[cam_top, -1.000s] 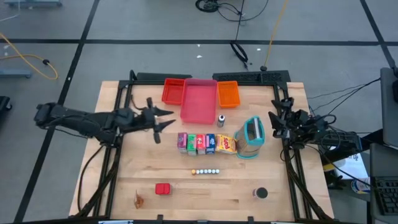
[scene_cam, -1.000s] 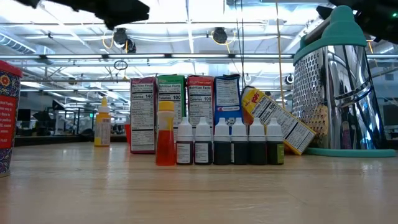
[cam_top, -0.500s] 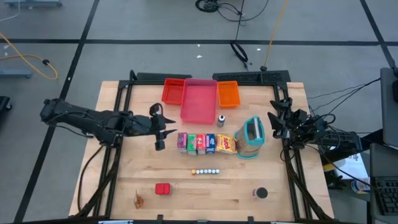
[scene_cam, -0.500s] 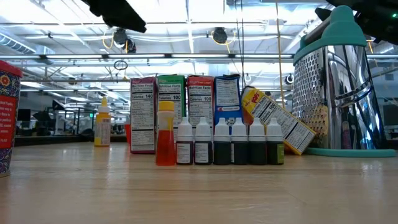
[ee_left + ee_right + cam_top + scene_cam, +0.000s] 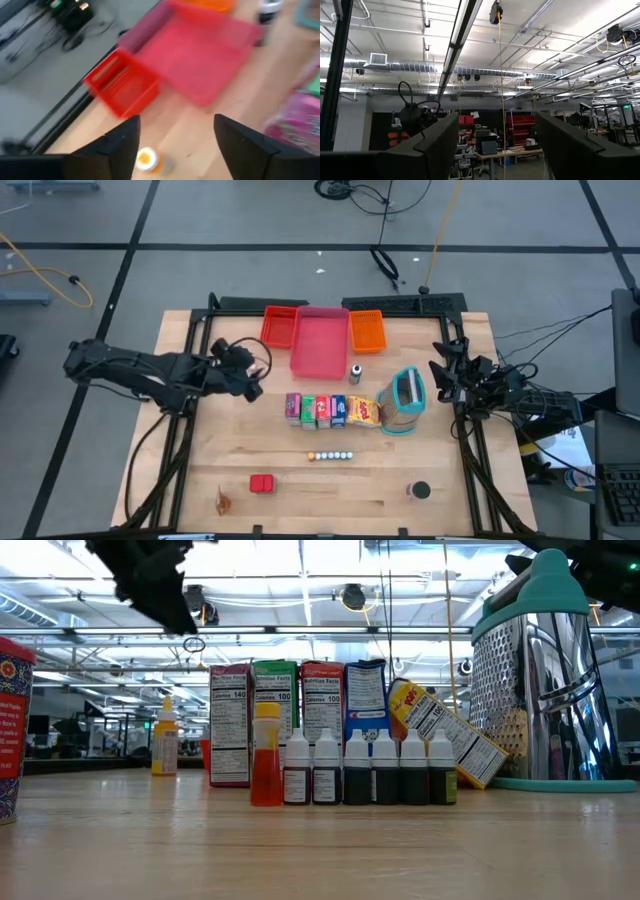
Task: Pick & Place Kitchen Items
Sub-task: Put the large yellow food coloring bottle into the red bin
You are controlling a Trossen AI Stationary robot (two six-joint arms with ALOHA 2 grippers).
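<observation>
My left gripper is open and points down over a small yellow-capped bottle, which stands on the table just left of the food boxes. The gripper touches nothing. Purple, green, red, blue and yellow food boxes stand in a row, the yellow one leaning on the blue one. A line of tiny bottles stands nearer. A red block and a dark round can sit near the near edge. My right gripper waits open at the right edge.
Red tray, pink tray and orange tray line the far edge. A small dark bottle stands by the pink tray. A brown scrap lies at the near left corner. Bare wood lies between the boxes and the left arm.
My left gripper has tipped from pointing toward the table's right to pointing down at the table, and has drawn back a little toward the left edge. It now hangs over the small yellow-capped bottle. Nothing on the table has moved.
</observation>
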